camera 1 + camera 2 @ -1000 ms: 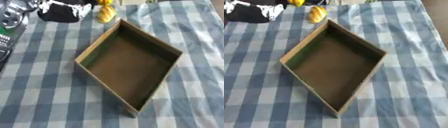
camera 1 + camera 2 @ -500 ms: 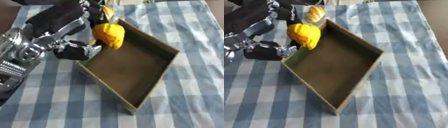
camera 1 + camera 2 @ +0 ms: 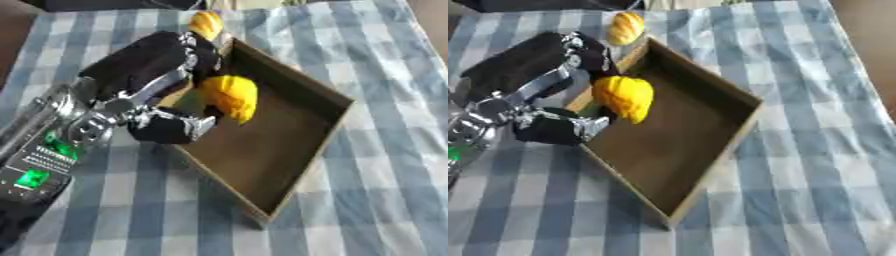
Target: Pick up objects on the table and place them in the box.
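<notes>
Box (image 3: 289, 150), brown, open-topped, centre frame on checked tablecloth (image 3: 385, 165). Left hand (image 3: 166, 100) in from lower left, arm angled up toward box's upper-left wall, fingers and thumb curled round yellow object (image 3: 232, 97), held just over box's upper-left corner. Looks light, smooth, rounded, probably rigid-ish; could slip, so best gripped across widest part. Second yellow-orange object (image 3: 627, 27) top of frame, just outside box. Right hand not visible.

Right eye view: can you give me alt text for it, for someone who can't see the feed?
The robot's left hand holds a yellow object over the far-left edge of an open brown box on a blue checked tablecloth. A second yellowish object lies beyond the box.
</notes>
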Available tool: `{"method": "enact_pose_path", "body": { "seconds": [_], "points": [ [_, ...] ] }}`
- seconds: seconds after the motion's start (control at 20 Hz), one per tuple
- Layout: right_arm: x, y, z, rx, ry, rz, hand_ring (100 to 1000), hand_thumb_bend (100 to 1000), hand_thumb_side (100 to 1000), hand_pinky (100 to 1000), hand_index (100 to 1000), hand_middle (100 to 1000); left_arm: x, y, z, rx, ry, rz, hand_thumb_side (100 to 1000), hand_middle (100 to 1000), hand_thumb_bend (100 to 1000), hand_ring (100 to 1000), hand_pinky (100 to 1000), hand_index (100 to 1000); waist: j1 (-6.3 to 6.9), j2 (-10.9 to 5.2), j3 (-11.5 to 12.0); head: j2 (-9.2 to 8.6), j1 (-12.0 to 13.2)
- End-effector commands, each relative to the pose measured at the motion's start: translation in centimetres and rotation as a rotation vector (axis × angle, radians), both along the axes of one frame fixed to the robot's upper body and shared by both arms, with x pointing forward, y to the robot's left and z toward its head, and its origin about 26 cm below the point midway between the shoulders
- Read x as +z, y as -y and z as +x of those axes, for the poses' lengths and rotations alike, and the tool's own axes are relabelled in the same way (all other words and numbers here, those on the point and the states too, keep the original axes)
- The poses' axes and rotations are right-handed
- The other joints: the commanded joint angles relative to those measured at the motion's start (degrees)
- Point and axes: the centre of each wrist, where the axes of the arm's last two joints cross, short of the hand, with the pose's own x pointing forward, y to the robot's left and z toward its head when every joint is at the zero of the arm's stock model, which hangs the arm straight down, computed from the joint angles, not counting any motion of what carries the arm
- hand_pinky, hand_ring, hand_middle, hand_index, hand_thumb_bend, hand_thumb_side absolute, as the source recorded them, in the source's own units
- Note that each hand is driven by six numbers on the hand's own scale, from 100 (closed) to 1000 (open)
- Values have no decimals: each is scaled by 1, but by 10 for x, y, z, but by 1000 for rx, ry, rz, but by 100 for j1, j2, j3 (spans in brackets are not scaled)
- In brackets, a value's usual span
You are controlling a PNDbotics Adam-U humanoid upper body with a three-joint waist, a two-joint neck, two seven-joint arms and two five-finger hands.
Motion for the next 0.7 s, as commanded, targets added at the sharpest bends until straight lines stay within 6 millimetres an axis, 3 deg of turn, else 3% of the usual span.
{"method": "enact_pose_path", "body": {
  "seconds": [0.05,0.1,0.15,0.2,0.25,0.3,0.35,0.45,0.5,0.55,0.7],
  "points": [
    [8,1,-4,-9,26,-14,859,237,399,811,815,651,-2,4,5,16,12,28,100,496,228,541,654,638,-3,-94,-6,1,2],
    [7,1,-4,-10,25,-13,859,237,399,811,814,651,-4,4,7,17,9,42,100,510,240,553,664,654,3,-90,-6,0,2],
    [7,1,-4,-11,23,-11,859,238,399,810,815,651,-7,5,10,17,0,69,100,608,296,644,717,767,11,-85,-8,-1,4],
    [7,1,-4,-12,22,-10,859,239,399,810,815,651,-9,6,12,16,-9,94,100,621,302,657,724,783,15,-82,-8,-2,4],
    [7,1,-4,-13,21,-8,859,239,398,810,814,650,-11,6,14,14,-25,124,100,750,356,773,811,901,20,-76,-10,-6,3],
    [6,1,-4,-14,21,-7,859,239,398,810,814,650,-14,7,16,13,-43,154,100,757,359,782,818,906,21,-73,-10,-8,0],
    [6,1,-4,-14,20,-6,859,240,398,810,814,650,-16,7,18,14,-63,181,159,830,386,848,881,950,23,-69,-11,-6,0],
    [6,1,-4,-15,19,-4,859,241,399,809,814,649,-20,9,22,17,-94,235,281,899,435,901,922,1000,22,-66,-12,-1,1],
    [6,1,-3,-15,18,-3,858,242,398,809,814,649,-20,9,23,20,-95,248,317,912,465,914,935,1000,21,-66,-12,-1,4],
    [6,1,-4,-16,17,-2,859,243,399,809,813,649,-18,8,24,24,-87,249,431,923,524,925,944,1000,19,-66,-11,-3,2],
    [5,1,-4,-20,14,1,859,244,398,808,813,649,-9,5,21,44,-15,185,481,908,574,923,936,1000,21,-71,-3,-8,-11]
  ]
}}
